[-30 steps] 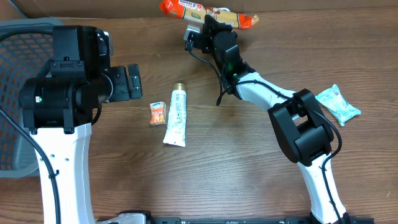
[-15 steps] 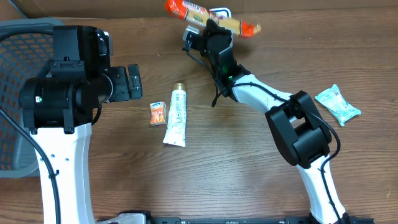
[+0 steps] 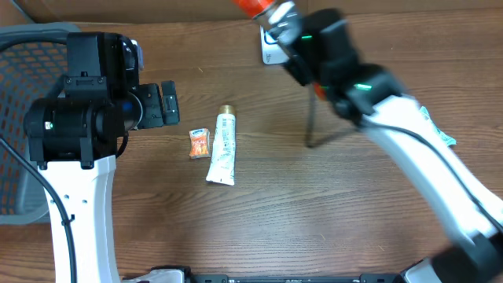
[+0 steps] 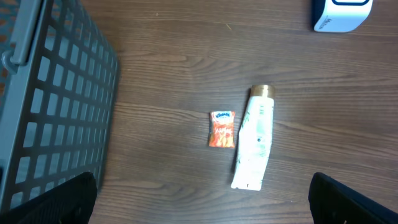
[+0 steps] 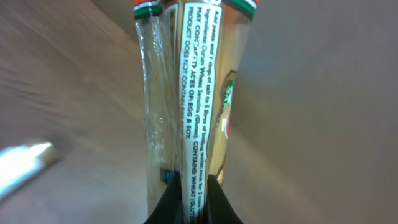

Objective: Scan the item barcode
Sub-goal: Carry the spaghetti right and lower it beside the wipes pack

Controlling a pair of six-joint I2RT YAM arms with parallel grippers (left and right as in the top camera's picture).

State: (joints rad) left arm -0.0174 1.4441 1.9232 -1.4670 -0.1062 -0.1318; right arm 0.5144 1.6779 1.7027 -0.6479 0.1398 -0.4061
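The right claw point(image 5: 191, 202) is pressed together around the middle of the pasta packet point(image 5: 186, 93), pinching it with its printed seam towards the wrist camera. Overhead, the packet's orange tip sits at top centre, raised off the counter point(image 3: 314, 204). The left claw point(image 3: 167, 104) hangs spread and empty at left. The step in hand looks like carrying the packet away from the white scanner point(image 4: 341, 14), upper right in the left wrist view. No barcode shows, and the packet probably gets set down next.
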